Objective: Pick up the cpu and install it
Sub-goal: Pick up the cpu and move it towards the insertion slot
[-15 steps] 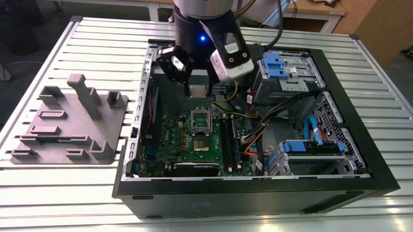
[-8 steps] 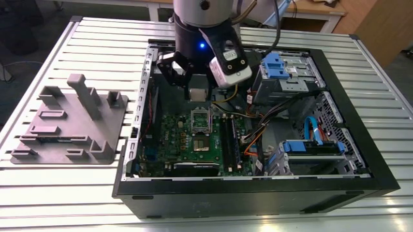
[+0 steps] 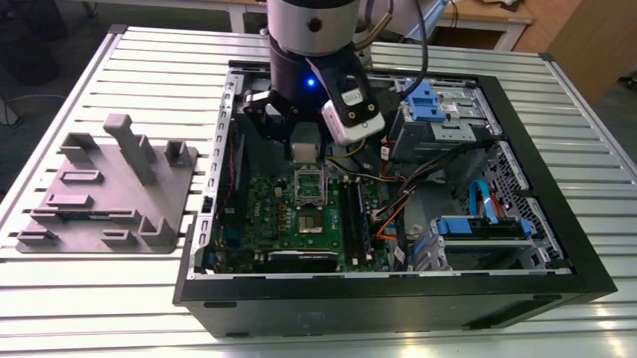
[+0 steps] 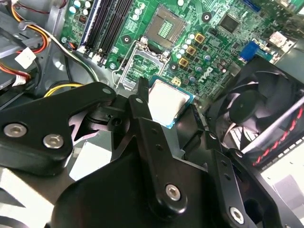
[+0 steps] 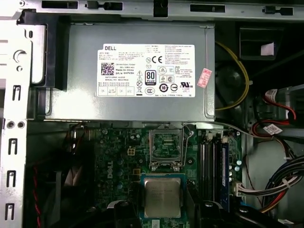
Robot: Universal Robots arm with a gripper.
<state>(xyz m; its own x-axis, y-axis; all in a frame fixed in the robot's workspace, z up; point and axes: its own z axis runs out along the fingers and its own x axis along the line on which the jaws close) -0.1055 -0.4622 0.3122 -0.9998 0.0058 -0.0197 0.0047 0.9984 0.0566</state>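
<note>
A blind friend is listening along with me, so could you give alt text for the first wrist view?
The gripper holds the cpu, a small silvery square chip, over a green motherboard, close to the open socket. A grey power supply with a white label lies beyond the board, and black memory sticks stand beside the socket.

Lab or workshop: open PC case (image 3: pixel 398 302) on slatted metal bench (image 3: pixel 149 67), grey fixture tray (image 3: pixel 95 212), wooden desks (image 3: pixel 488 19) behind

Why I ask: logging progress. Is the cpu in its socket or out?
Out. The cpu is held in the pincer, apart from the bare socket, whose contacts show.
</note>
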